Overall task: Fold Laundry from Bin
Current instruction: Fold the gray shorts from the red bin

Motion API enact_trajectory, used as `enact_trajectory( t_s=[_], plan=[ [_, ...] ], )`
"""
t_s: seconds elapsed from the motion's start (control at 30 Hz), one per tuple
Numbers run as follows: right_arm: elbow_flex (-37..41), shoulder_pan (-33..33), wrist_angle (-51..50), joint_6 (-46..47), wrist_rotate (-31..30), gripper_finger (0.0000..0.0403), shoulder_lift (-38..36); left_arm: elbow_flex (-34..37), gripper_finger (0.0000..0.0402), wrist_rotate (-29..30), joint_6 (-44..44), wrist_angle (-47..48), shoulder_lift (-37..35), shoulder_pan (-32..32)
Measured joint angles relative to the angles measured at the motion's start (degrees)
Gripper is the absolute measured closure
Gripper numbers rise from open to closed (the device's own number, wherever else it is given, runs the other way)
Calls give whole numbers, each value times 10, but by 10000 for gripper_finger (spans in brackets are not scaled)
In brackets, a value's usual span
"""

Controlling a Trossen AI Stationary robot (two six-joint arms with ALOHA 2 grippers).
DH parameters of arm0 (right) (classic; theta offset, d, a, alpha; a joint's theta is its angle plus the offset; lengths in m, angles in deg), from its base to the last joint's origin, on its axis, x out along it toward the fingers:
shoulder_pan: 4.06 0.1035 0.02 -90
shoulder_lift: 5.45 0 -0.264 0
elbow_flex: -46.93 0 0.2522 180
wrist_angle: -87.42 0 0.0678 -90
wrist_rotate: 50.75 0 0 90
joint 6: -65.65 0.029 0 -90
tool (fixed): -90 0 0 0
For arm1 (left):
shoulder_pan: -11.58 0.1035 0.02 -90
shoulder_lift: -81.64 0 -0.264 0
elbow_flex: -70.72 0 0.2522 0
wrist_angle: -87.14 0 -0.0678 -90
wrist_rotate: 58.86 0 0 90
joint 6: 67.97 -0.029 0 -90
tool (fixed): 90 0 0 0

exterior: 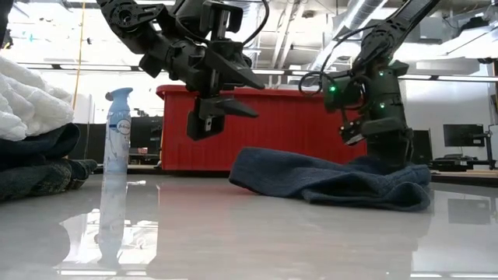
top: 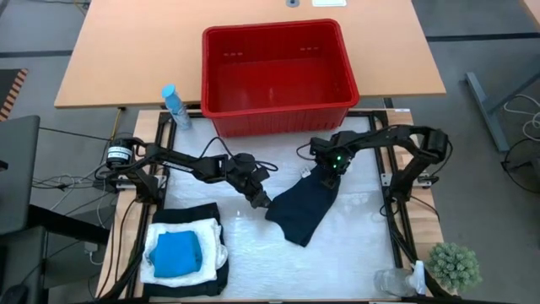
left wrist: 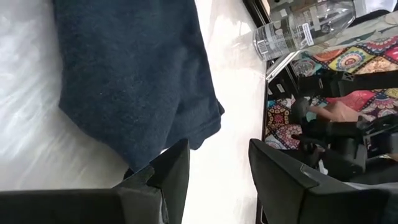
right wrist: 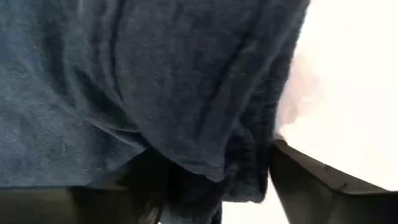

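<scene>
1. The step in hand looks like folding the dark blue garment (top: 305, 209), which lies on the white table (top: 354, 253) in front of the red bin (top: 276, 76), between the 2 arms. The bin looks empty from above.
2. A finished stack (top: 186, 251) sits at the table's near-left corner: a black piece at the bottom, a white crinkled one on it, a small bright blue one on top. The new fold should end up flat enough to join it.
3. To do this well, I judge each gripper should take 1 edge of the garment, lift together, and lay 1 half squarely over the other, keeping the edges lined up so no bunching stays inside.
4. The left gripper (top: 258, 198) hangs above the table just beside the garment's left end, its arm stretched from the left side and angled downward. Its fingers (left wrist: 171, 177) stand partly apart and hold nothing; the cloth lies just ahead of them.
5. The right gripper (top: 329, 173) is down on the garment's far end, its arm reaching in from the right with the wrist pointing at the table. Its jaws are spread wide, with cloth bunched between them but not pinched.
6. A spray bottle (top: 175, 105) stands left of the bin, well apart from the work.
</scene>
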Motion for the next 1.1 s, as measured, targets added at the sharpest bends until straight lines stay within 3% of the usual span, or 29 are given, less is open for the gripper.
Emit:
enact_trajectory(
  t_s=[0.13,0.3,0.33,0.53,0.83,1.1],
  plan=[
    [0,11,5,10,-7,187,-1,0,247,12,1,1,0,0],
    [8,12,13,6,-22,349,-37,0,247,43,1,2,0,0],
    [8,12,16,6,-33,358,-48,0,247,48,2,2,0,0],
    [8,10,-3,57,-63,354,-135,0,247,51,10,1,0,0],
    [-44,11,-143,86,-118,354,-248,0,247,56,14,0,0,0],
    [-138,18,-313,92,-231,354,-280,0,247,56,23,-1,0,0]
  ],
)
